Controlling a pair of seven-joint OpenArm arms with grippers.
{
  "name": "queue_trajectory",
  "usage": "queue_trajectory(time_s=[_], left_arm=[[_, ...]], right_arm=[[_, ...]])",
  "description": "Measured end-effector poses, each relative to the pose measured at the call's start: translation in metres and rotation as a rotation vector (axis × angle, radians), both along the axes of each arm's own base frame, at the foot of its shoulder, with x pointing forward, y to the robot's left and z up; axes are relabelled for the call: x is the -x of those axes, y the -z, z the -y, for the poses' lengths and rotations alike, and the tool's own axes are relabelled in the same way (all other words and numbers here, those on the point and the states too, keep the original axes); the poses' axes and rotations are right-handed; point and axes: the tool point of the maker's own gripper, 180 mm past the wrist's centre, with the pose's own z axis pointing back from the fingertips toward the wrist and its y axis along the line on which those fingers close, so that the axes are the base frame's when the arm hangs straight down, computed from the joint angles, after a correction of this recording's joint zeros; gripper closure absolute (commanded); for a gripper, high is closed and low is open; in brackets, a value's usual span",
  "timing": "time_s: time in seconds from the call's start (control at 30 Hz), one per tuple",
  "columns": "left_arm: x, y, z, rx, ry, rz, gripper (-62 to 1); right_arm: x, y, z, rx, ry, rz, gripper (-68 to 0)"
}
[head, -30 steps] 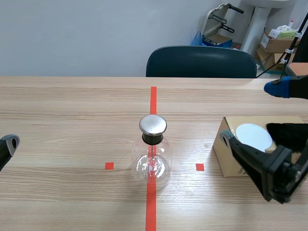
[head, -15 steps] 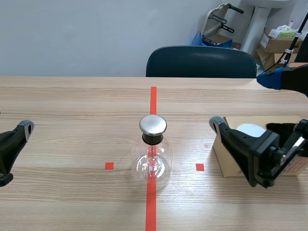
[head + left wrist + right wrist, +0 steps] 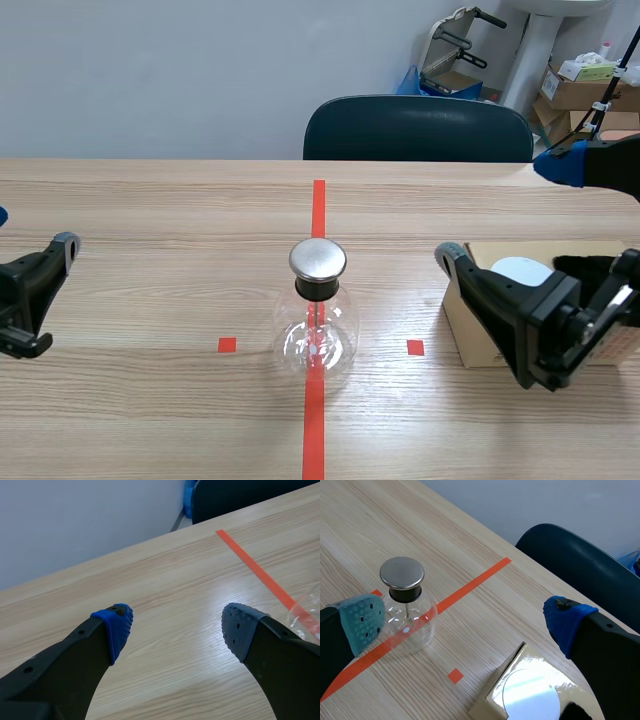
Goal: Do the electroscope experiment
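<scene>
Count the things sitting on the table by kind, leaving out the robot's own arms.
Glass flask with metal cap: 1
Cardboard box: 1
White disc: 1
Black fuzzy piece: 1
Total: 4

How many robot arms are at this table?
2. The left arm is held well above the table on the left; the right arm hangs over the cardboard box on the right.
</scene>
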Motion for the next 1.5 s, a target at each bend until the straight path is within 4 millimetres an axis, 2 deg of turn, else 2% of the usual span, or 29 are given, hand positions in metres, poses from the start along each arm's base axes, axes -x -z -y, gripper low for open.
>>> queue_trajectory(time_s=[0.17, 0.5, 0.87, 1.07, 1.5], left_arm=[[-0.012, -0.008, -0.001, -0.021, -0.013, 0.031, -40.5], [-0.011, -0.007, -0.002, -0.023, -0.016, 0.021, -40.5], [0.022, 0.010, 0.006, 0.004, 0.018, -0.027, -40.5], [0.021, -0.009, 0.017, 0.013, 0.050, 0.022, -40.5], [0.021, -0.008, 0.017, 0.012, 0.050, 0.020, -40.5]], right_arm=[[0.001, 0.000, 0.000, 0.024, -0.009, 0.015, -67.9], [0.001, 0.001, 0.000, 0.026, -0.009, 0.016, -67.9], [0.000, 0.000, -0.001, 0.018, -0.005, 0.019, -67.9], [0.000, 0.000, -0.001, 0.006, 0.006, 0.018, -67.9], [0.000, 0.000, -0.001, 0.006, 0.006, 0.018, -67.9]])
